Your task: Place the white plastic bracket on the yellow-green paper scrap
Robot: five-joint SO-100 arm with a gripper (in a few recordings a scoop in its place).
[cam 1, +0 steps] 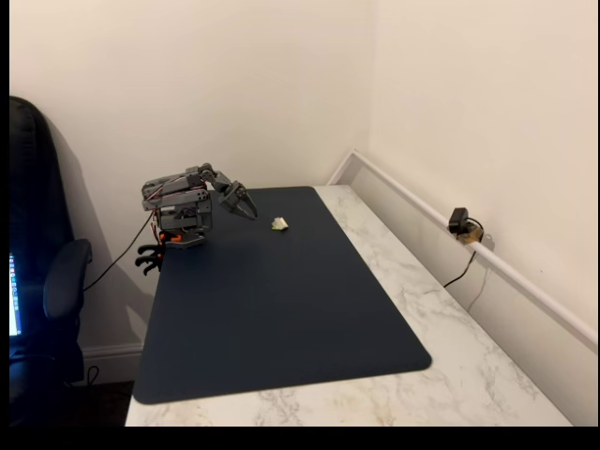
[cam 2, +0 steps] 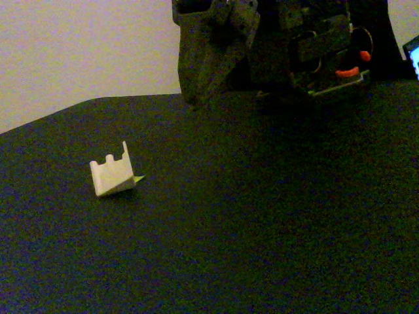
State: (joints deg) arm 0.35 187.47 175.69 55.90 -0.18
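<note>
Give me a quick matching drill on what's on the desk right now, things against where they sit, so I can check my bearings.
Things:
1. white plastic bracket
2. yellow-green paper scrap
3. claw
4. dark mat

Places:
A. peeking out from under the bracket's edge
B. spread over the marble tabletop
C. resting on the mat, over the scrap
D. hanging clear of the bracket, near the mat's far edge

Pairs: 1-C, 2-A, 3-D, 4-B

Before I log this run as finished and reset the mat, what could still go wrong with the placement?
1. The white plastic bracket hides nearly all of the yellow-green paper scrap; just a sliver peeks out, so the overlap may be marginal.
2. The bracket appears to sit tilted and could tip or slide off.
3. The gripper hangs close by; a careless retreat might nudge the bracket.
</note>
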